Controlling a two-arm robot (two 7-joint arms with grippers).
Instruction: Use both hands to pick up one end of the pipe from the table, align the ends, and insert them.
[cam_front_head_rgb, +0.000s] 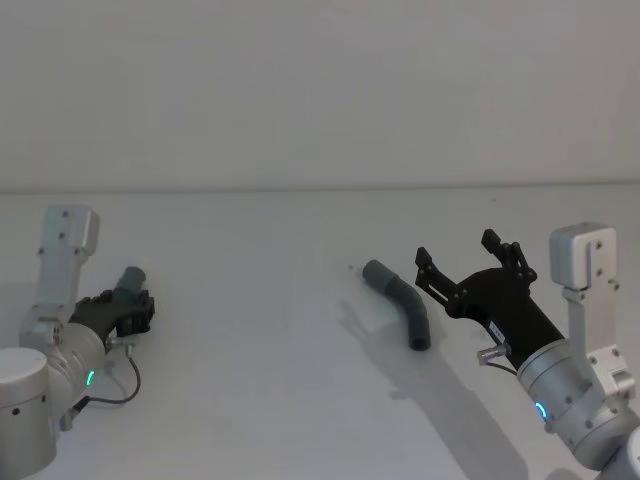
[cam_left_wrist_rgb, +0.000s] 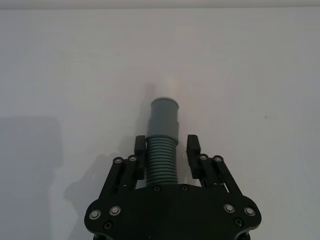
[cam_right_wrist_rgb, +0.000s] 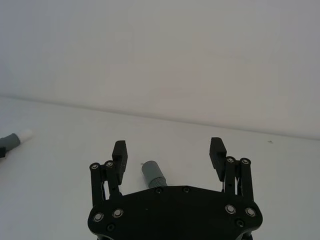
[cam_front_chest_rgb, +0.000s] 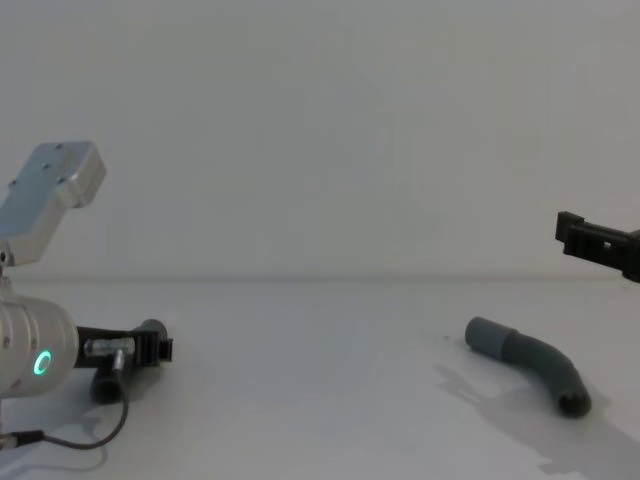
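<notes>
Left gripper (cam_left_wrist_rgb: 165, 145) sat round first pipe piece (cam_left_wrist_rgb: 163, 120), low over table (cam_front_head_rgb: 250, 400); clamped or not, can't tell. Right gripper (cam_front_head_rgb: 457, 250) gaped wide near second piece (cam_front_head_rgb: 405, 305), lying flat. You'd joined nothing; right pickup, aligning, inserting remained.

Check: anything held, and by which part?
Nothing clamped yet. Left gripper straddles one pipe piece on its ribbed body behind the cuff, with a gap at one finger. Right gripper open, empty, near the other piece.
</notes>
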